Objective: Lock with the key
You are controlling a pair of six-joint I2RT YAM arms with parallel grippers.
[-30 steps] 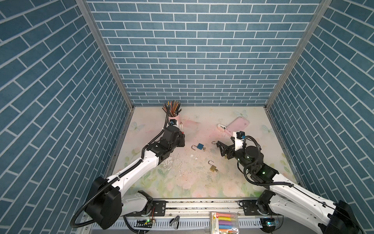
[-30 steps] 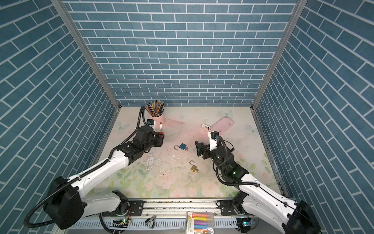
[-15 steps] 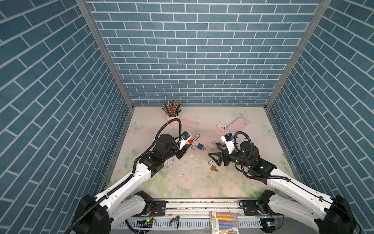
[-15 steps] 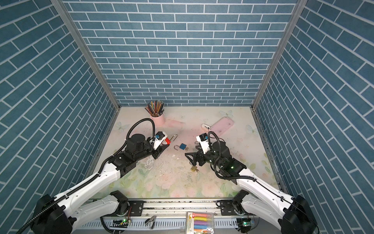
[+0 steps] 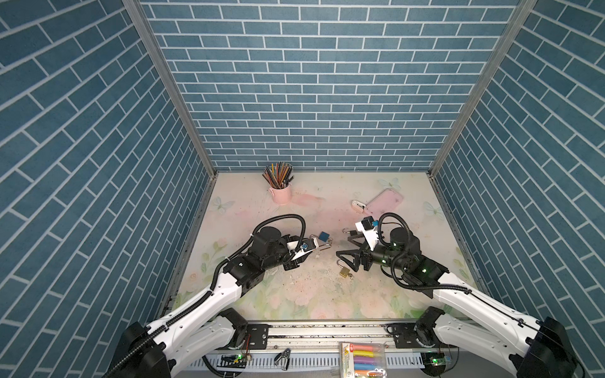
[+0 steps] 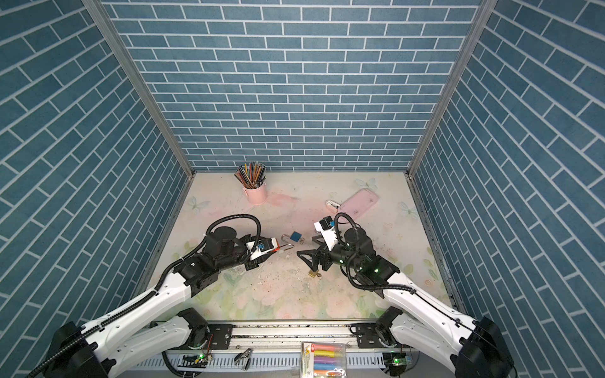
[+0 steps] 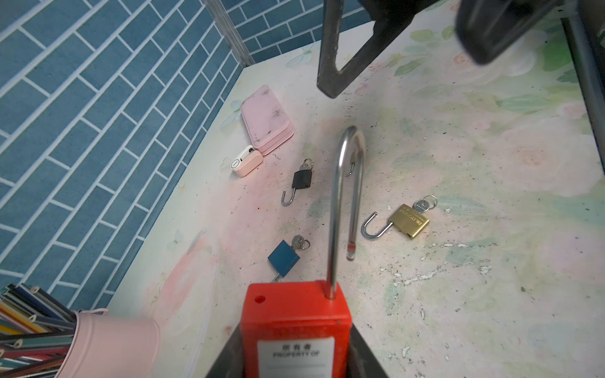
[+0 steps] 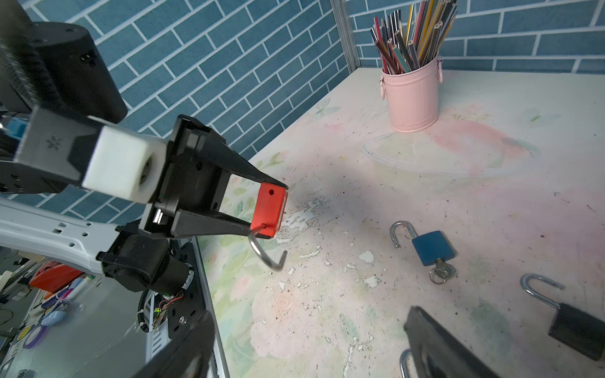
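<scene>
Two words, PROPERTY OF, show on the red padlock (image 7: 294, 314) clamped in the left gripper (image 8: 271, 209), shackle open. The right gripper (image 5: 343, 247), jaws wide and empty, hangs near a brass padlock (image 7: 409, 225) stamped BLOSSOM, key (image 7: 424, 205) inserted. A pink bucket (image 8: 414, 98) beyond the left gripper holds coloured pencils (image 8: 412, 36).

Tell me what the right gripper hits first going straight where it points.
Likely the red padlock in the left gripper, its open shackle first; relative height is unclear.
</scene>
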